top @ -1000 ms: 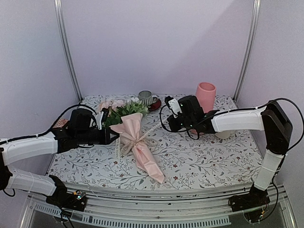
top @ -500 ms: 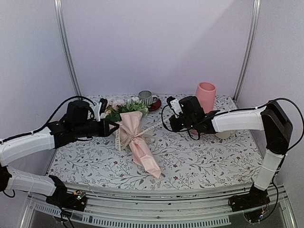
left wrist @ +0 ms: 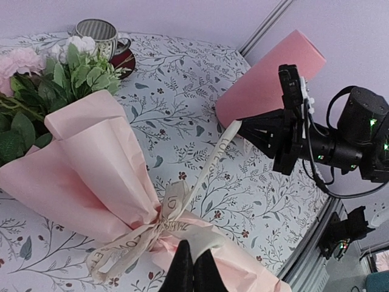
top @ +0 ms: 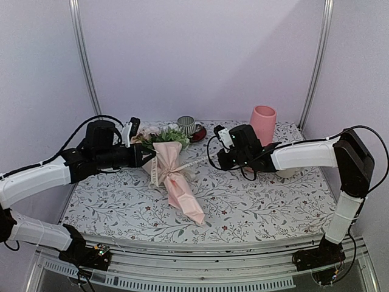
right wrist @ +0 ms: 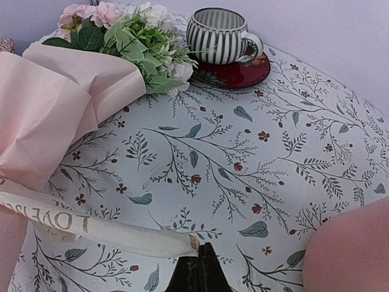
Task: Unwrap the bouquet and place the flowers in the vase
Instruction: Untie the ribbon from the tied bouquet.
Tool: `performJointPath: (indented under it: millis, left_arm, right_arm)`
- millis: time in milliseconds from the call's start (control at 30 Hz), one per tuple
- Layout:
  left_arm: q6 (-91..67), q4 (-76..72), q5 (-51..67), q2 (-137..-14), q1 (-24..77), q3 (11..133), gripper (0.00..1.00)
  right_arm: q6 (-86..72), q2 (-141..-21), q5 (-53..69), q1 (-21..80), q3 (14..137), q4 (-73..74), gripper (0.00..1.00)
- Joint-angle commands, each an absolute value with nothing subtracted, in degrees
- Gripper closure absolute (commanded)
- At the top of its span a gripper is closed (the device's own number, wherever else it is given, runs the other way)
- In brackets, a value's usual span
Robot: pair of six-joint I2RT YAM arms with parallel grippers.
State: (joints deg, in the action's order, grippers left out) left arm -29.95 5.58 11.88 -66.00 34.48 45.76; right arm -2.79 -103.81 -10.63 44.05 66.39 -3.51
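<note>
Bouquet (top: 175,179) wrapped, flowers (top: 160,137) inside, left gripper (top: 150,159) clenched on one end of its ribbon, right gripper (top: 217,163) pinching the other (left wrist: 213,161), vase (top: 263,123) upright behind.

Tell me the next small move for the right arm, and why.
Probably draw the right gripper slightly away from the bouquet. It is shut on the free end of the cream ribbon, whose bow is still tied, while the left gripper is shut on the ribbon's other end above that bow, so a pull should loosen it.
</note>
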Motion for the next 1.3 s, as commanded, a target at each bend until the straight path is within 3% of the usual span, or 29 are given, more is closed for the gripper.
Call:
performJointPath:
  millis: [0,700,967,1267]
  left_arm:
    - [-28.89,4.40,12.93,-66.01,33.83,48.18,1.00]
    - [-29.01,5.25,14.25,-64.51,33.83,51.43,1.00]
    - [-29.65,0.63,11.75,-66.19,33.84,43.53,1.00]
    - [-26.93,4.50,10.56,-64.05,33.84,48.55,1.00]
  right_arm:
    - [-3.49,-102.89,-11.81,43.43,65.24,-4.25,0.98]
    - [-4.46,-103.60,-11.44,43.43,64.29,-4.46,0.98]
    - [-4.84,-104.08,-10.97,43.47,64.65,-4.39,0.98]
    - [-4.61,-102.48,-12.42,43.42,64.65,-3.59,0.98]
